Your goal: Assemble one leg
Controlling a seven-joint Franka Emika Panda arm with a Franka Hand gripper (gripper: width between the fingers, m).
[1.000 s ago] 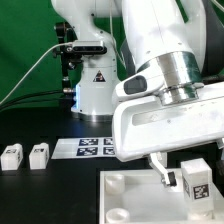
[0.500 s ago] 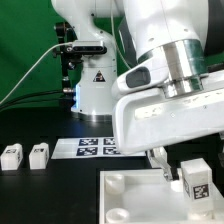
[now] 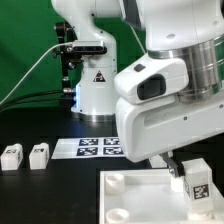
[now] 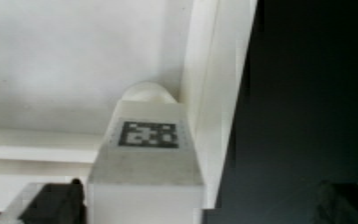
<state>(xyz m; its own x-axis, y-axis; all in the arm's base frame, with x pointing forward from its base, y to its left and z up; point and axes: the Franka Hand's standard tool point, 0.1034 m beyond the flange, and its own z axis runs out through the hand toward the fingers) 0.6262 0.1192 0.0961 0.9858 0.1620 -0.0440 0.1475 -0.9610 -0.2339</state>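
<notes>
Here the leg point(image 3: 195, 179) stands upright in the panel point(image 3: 125, 190)'s corner socket. The pincer point(image 4: 202, 204) hangs wide over it, holding nothing, likely ready to grasp it.

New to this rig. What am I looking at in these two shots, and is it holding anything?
It is a white robot arm with a two-finger gripper. One picture comes from a camera off the arm, the other from a camera on its wrist, looking down between the fingers. On the black table lie a large white panel, the marker board and two small tagged legs. A third leg stands upright on the panel. The jaws are wide open on either side of it; nothing is held.
</notes>
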